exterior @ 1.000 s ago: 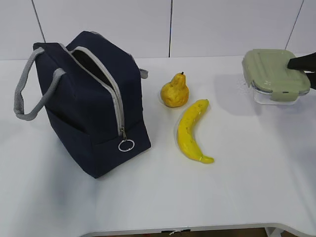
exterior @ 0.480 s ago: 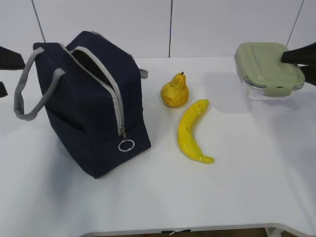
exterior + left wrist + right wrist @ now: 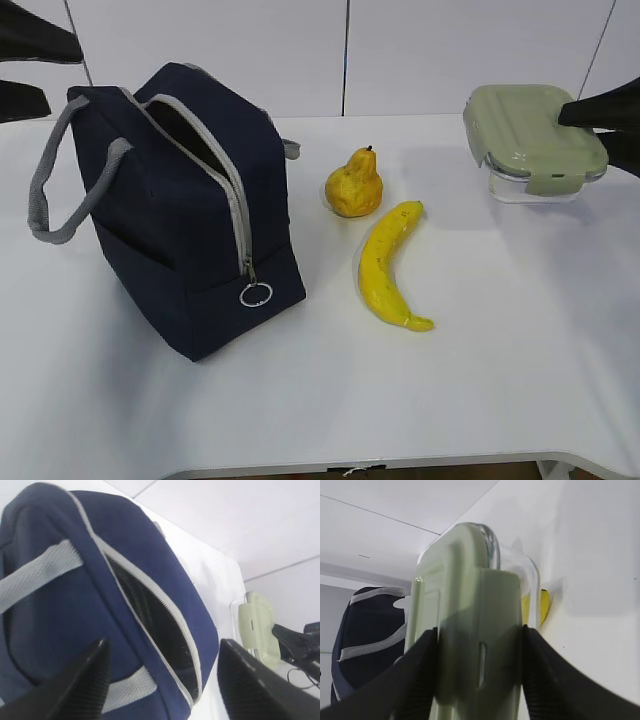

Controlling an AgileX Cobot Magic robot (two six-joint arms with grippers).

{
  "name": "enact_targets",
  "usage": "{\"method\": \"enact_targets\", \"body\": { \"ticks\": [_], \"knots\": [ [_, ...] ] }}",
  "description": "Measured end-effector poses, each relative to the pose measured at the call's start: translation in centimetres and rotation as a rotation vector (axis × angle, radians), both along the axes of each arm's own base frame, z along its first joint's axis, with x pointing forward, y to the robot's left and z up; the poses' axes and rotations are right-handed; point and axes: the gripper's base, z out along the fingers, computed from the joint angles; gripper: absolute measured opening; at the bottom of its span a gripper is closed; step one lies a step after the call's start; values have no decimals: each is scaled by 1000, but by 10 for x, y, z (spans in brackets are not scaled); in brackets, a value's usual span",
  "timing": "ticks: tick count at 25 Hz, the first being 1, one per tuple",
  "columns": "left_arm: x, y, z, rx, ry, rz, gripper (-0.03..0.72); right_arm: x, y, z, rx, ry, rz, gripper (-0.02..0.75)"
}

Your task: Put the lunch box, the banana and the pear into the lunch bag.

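The navy lunch bag (image 3: pixel 185 215) stands on the left of the table with its zipper undone and its top gaping. My left gripper (image 3: pixel 62 78) hovers open and empty at the bag's upper left; the left wrist view has the left gripper (image 3: pixel 162 675) looking down on the lunch bag (image 3: pixel 75 605). To the right of the bag sits the pear (image 3: pixel 355 185), and the banana (image 3: pixel 385 265) lies in front of it. My right gripper (image 3: pixel 590 135) is shut on the green-lidded lunch box (image 3: pixel 535 140), held above the table at the far right. The right gripper (image 3: pixel 479 670) clamps both sides of the lunch box (image 3: pixel 470 590).
Grey webbing handles (image 3: pixel 45 190) hang off the bag's left side, and a metal ring pull (image 3: pixel 256 294) dangles at its front corner. The white table (image 3: pixel 480 380) ends at its front edge near the bottom. A white wall runs behind it.
My right gripper has carried the lunch box leftward and slightly higher. My left gripper has come into view at the top left and risen beside the bag, its jaws wider.
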Motion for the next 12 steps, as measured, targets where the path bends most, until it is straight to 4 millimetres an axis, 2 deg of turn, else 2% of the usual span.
{"method": "enact_targets", "body": {
  "ticks": [6,12],
  "knots": [
    [26,-4,5,62,89,-117,489,0,2,0,0,1,6,387],
    [35,1,15,172,173,-121,489,0,3,0,0,2,9,387]
  ]
}}
